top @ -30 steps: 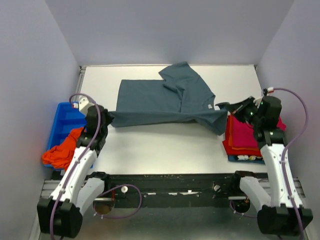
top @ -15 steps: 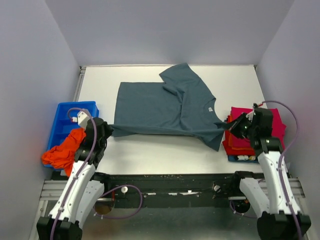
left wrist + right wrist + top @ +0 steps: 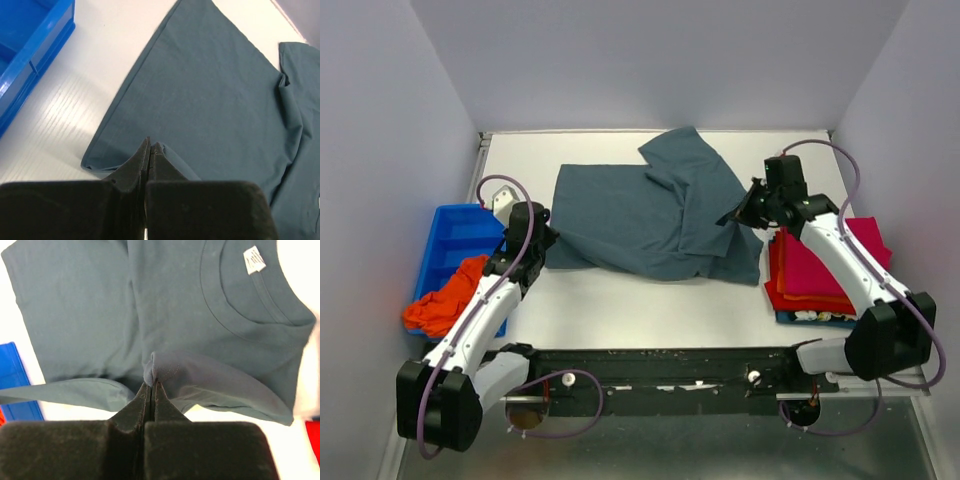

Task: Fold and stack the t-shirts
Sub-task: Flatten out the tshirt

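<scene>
Orange t-shirt (image 3: 445,305): soft crumpled heap at your near left, draped over the near end of the blue bin (image 3: 450,235).
Bin: rigid moulded plastic, straight walls, dividers inside.
Stack: near right on the table (image 3: 650,300). The magenta-pink t-shirt (image 3: 820,270) is folded flat on top of the red t-shirt (image 3: 778,270), and both are neat rectangles.
Left gripper (image 3: 150,145): your jaws are pressed together on the near-left hem corner of the grey-blue t-shirt (image 3: 620,210) — the cloth tents up into the pads.
Right gripper (image 3: 152,382): jaws together too, pinching a raised fold at the same shirt's near-right edge, just below the collar.
Grey-blue t-shirt: matte knit, mid-table between your two grippers. The body lies flat on the left and is rumpled and doubled over on the right, with one sleeve peaking toward the far edge.
Collar (image 3: 240,315): round ribbed band — white tag (image 3: 255,260) inside.
Table: white, with a faint ribbed sheen.
</scene>
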Controlling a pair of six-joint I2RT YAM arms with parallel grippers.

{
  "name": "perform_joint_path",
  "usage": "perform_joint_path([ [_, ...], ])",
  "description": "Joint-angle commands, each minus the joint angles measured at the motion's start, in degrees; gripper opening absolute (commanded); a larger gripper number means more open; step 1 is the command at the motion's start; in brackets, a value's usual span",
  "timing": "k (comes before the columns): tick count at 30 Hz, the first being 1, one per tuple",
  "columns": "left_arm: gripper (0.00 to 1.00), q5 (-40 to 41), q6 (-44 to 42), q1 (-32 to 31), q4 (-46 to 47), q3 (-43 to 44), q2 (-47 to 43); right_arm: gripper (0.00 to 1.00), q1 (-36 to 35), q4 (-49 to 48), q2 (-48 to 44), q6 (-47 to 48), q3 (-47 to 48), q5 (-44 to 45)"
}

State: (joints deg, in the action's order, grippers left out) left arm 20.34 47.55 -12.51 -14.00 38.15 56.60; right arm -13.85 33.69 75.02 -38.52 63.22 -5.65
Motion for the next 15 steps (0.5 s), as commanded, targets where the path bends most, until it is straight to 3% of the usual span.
perform_joint_path([
  [1, 0.0, 4.3, -1.6, -0.2, 0.4, 3.4, 1.7, 0.01, -3.2, 1.2, 5.4, -0.9, 4.9, 2.6],
  [5, 0.0, 8.4, -1.1, -0.1, -2.3, 4.0, -0.3, 0.01, -10.6, 2.9, 3.5, -5.4, 1.0, 4.9],
  [11, 0.0, 8.2, 0.3, -0.2, -1.8, 0.6, -2.6, 0.01, -19.9, 14.5, -6.7, -16.3, -11.3, 13.4],
  [15, 0.0, 10.4, 0.5, -0.2, -2.7, -0.3, -4.1, 0.06, -23.2, 12.6, -15.8, -17.6, -21.5, 7.4],
])
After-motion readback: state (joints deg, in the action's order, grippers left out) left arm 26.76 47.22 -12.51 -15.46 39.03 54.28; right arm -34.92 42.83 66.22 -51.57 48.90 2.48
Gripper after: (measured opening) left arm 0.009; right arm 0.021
